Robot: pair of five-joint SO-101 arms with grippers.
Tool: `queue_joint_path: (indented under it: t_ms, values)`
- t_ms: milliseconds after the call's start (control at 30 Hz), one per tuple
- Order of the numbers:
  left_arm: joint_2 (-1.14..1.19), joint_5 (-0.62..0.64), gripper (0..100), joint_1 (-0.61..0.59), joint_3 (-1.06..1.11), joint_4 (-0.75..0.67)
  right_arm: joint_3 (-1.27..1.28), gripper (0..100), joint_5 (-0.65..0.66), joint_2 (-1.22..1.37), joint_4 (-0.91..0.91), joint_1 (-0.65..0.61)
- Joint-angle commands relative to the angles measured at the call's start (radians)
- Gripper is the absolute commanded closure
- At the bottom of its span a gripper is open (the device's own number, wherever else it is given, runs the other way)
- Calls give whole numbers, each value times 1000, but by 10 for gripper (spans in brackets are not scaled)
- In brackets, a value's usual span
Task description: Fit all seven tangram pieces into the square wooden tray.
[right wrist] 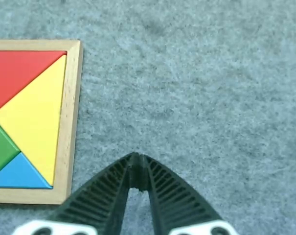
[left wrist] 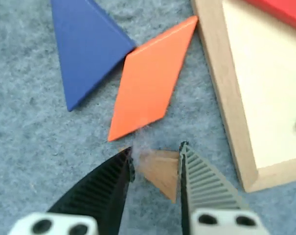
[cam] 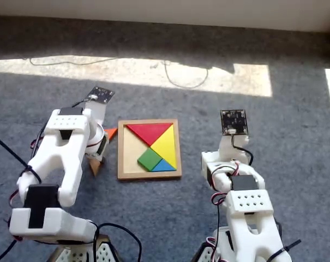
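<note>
The left gripper (left wrist: 156, 151) has its ribbed fingers (left wrist: 113, 186) clenched on a small tan wooden triangle (left wrist: 161, 171), one pad at a corner and the other along an edge, so the hold looks narrow. I judge that the flat piece could pivot or slide out as it rises from the grey carpet (left wrist: 35, 132). The orange wooden parallelogram (left wrist: 150, 81) lies just beside the fingertips and touches a dark blue wooden triangle (left wrist: 84, 44), so a skewed lift could drag both of them. The rim of the square wooden tray (left wrist: 226, 98) is near, and a low carry could catch the piece on it. From above, the tan triangle sits at about 8 o'clock of the tray (cam: 149, 176) and the orange piece at 10 o'clock. The tray holds a red triangle (cam: 148, 132), a yellow triangle (cam: 166, 144), a green piece (cam: 149, 160) and a light blue triangle (cam: 163, 165), and its 9 o'clock half is bare wood. The right gripper (right wrist: 137, 169) is pinched closed on nothing over the carpet off the tray's 3 o'clock side
</note>
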Motion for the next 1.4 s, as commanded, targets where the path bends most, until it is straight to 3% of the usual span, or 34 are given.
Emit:
queue_joint_path:
  t_ms: [0, 133, 300, 533, 767, 1100, 1267, 1367]
  values:
    - [-183, -80, 849, 4, 51, 12, 1, 988, 2, -16, -21, 5]
    - [-360, -78, 812, 1, 130, 14, 1, 988, 2, -16, -21, 5]
    - [-476, 101, 679, -90, 199, 11, 1, 988, 40, -16, -21, 5]
    - [-452, 279, 678, -110, 320, -14, 1, 988, 44, -16, -21, 5]
    - [-277, 446, 732, -108, 348, -252, 1, 988, 46, -16, -21, 5]
    - [-24, 451, 790, -108, 102, -80, 1, 988, 48, -16, -21, 5]
    - [-18, 446, 794, -108, 85, -66, 1, 988, 48, -16, -21, 5]
    - [-54, 368, 861, -93, 85, -69, 1, 988, 48, -16, -21, 5]
